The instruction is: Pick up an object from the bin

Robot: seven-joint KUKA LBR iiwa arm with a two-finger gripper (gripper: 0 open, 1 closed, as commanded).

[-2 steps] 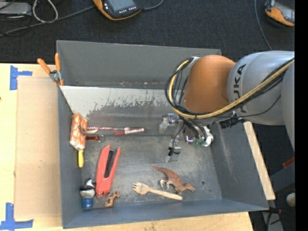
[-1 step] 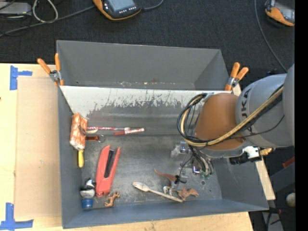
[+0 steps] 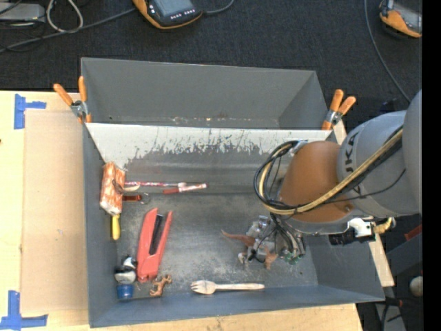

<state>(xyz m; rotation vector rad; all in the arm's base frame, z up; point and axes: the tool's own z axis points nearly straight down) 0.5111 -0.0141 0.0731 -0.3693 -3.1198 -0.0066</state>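
My gripper is low over the bin floor at the right front, partly under the arm's orange cover. A thin brown piece lies on the floor just left of it. Right under the gripper sit a small reddish-brown bit and something green; I cannot tell whether either is being held. A pale wooden fork lies flat along the front wall, a little to the left of and nearer than the gripper.
At the left lie a red hand tool, a copper-wrapped block on a yellow handle, and a red-and-white stick. A small blue and silver piece and a brown bit are in the front-left corner.
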